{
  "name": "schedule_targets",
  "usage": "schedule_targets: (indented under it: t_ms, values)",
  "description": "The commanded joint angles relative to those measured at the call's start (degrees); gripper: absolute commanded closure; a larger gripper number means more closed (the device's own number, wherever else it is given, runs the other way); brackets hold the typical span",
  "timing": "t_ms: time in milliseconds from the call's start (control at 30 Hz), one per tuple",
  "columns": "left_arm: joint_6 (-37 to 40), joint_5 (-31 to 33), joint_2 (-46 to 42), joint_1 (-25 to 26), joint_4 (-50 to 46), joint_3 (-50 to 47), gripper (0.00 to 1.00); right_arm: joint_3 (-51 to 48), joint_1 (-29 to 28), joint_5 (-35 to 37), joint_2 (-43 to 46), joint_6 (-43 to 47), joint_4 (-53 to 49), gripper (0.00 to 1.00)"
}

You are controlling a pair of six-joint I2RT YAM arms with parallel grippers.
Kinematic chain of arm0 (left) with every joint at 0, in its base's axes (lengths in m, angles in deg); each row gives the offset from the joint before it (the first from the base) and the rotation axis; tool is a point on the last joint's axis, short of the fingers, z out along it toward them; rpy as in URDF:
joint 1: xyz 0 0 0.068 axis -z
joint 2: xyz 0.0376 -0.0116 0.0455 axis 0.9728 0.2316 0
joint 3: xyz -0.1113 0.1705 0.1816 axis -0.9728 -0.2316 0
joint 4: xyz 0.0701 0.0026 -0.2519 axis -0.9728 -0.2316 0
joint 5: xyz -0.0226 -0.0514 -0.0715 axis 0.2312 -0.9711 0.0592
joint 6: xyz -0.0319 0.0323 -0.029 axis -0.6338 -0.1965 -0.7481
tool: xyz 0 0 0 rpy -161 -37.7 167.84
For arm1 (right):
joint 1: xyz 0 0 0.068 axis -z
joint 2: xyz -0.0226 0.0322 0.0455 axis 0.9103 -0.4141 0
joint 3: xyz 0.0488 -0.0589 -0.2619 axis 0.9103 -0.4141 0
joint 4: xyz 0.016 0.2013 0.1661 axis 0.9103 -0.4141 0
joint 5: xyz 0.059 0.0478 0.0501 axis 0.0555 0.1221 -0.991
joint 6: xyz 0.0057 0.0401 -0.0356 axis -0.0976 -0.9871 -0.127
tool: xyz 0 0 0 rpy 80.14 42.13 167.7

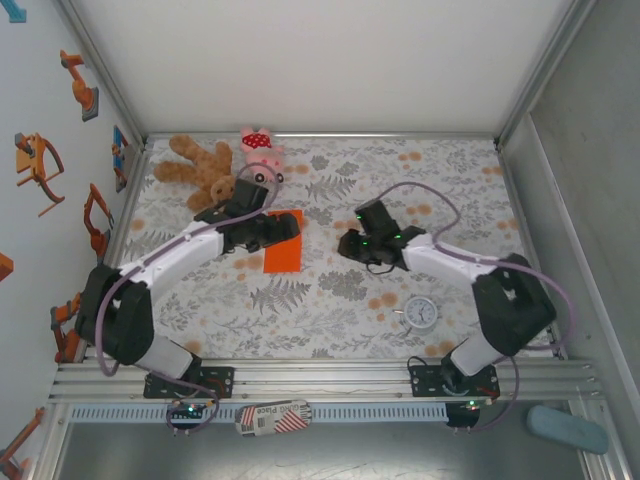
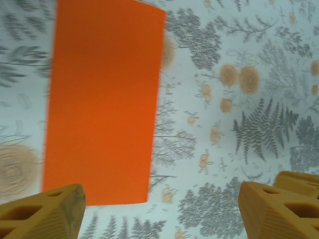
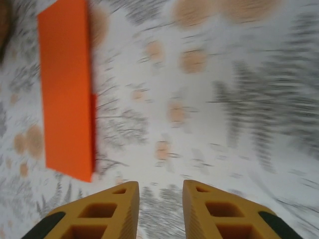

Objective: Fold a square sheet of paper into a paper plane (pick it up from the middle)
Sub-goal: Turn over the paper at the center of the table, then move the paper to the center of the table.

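The orange sheet of paper (image 1: 283, 243) lies flat on the flowered tablecloth as a narrow rectangle, folded in half; it has no paper plane shape. In the right wrist view a second layer peeks out along the long edge of the paper (image 3: 67, 89). My left gripper (image 1: 285, 228) hovers over its far end, jaws wide open, nothing between them. In the left wrist view the paper (image 2: 102, 99) lies ahead of the left finger, and the left gripper (image 2: 162, 214) spans a bit of the paper and bare cloth. My right gripper (image 1: 345, 245) sits to the paper's right, apart from it. The right gripper (image 3: 160, 209) shows a narrow empty gap.
A brown teddy bear (image 1: 200, 165) and a pink plush pig (image 1: 262, 150) lie at the back left, just beyond the left gripper. A small white clock (image 1: 421, 312) stands near the right arm. Walls enclose the table (image 1: 450, 180) on three sides.
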Motion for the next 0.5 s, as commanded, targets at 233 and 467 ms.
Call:
schedule_targets:
  t_ms: [233, 467]
  values:
    - [-4.6, 5.8, -12.9, -10.2, -1.6, -12.0, 0.04, 16.9, -7.6, -8.8, -18.8, -3.6, 8.7, 0.84]
    - [-5.7, 4.1, -13.6, -12.2, -1.9, -13.7, 0.04, 25.0, -7.6, -8.9, -27.1, -2.4, 3.1, 0.84]
